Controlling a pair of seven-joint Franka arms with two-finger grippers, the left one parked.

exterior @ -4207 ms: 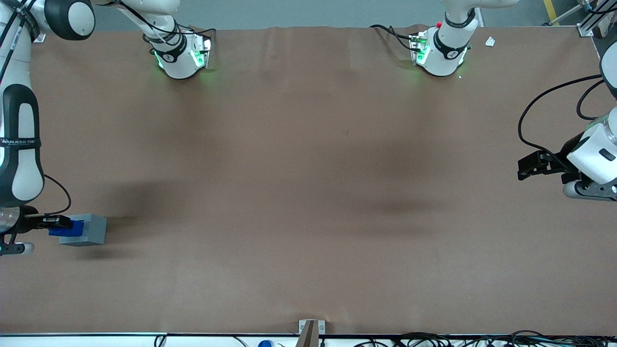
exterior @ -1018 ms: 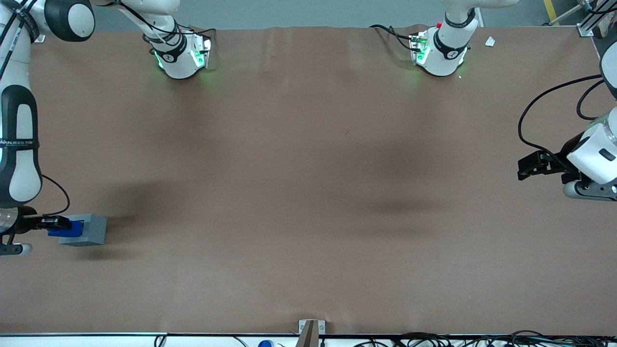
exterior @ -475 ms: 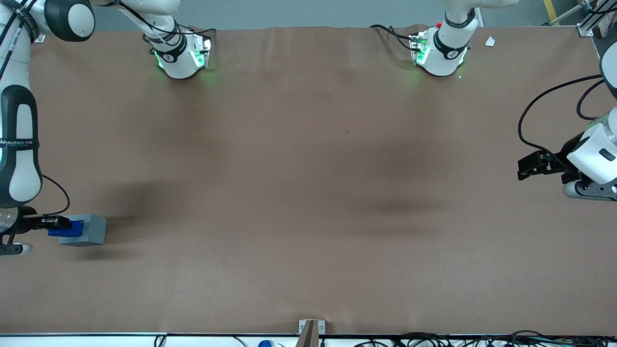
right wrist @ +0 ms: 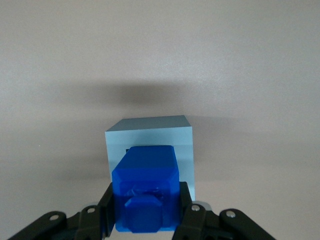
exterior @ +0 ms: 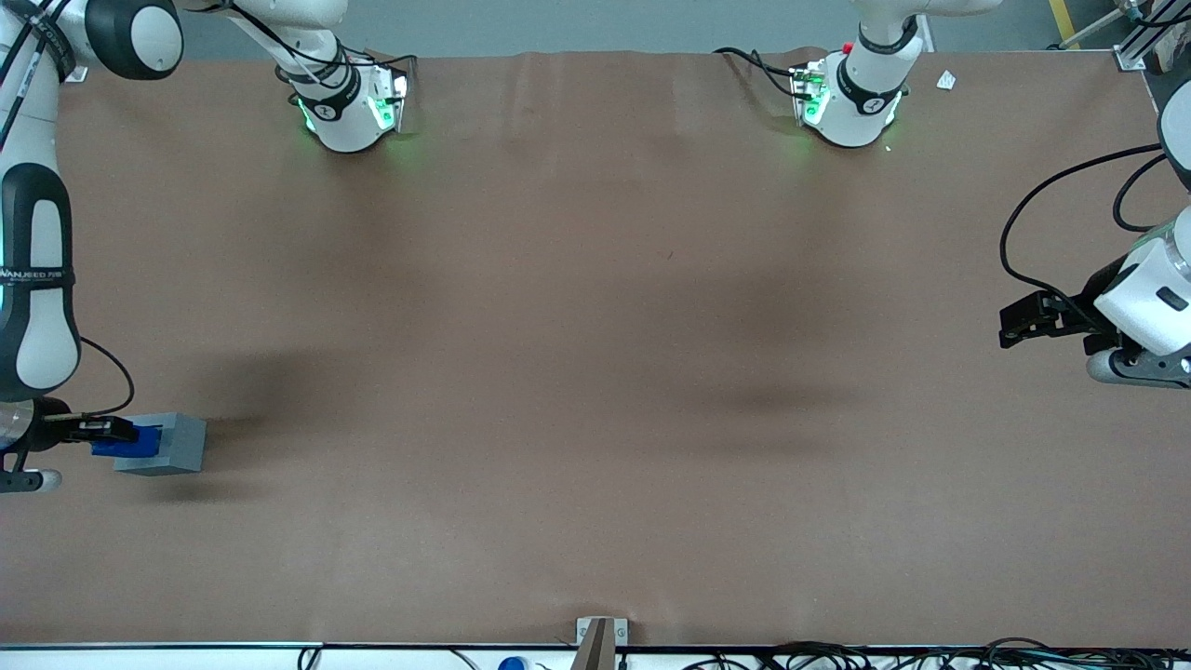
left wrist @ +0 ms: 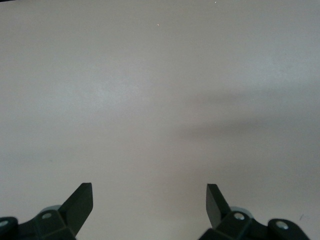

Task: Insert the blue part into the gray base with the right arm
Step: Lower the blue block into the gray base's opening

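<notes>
**Right wrist view: blue part held over gray base**

Right wrist view shows the blue part [right wrist: 145, 187] clamped between the black fingers [right wrist: 106, 210] of the gripper [right wrist: 145, 216], directly above the gray base [right wrist: 150, 131]. Hard to tell whether touching the base top or just clear of it. Recess hidden under the part.

Front view places the same cluster near the working arm's end of the table [exterior: 595, 372]: blue part [exterior: 126, 445] against the edge of the base [exterior: 172, 444] that faces the gripper [exterior: 98, 430], with the right arm [exterior: 37, 288] reaching in from farther from the camera.

Handling, as judgement: looks like rigid, light plastic, smooth-sided and so likely a bit slippery under side load; not fragile. Best held as now, on two flat opposite faces, upright. Stepped end toward the wrist camera, so poor for gripping.

Likely step: aligning and lowering into the recess. Probable risk: a slight tilt or offset catching a corner on the rim and nudging the light, unfixed base across the brown mat.
</notes>
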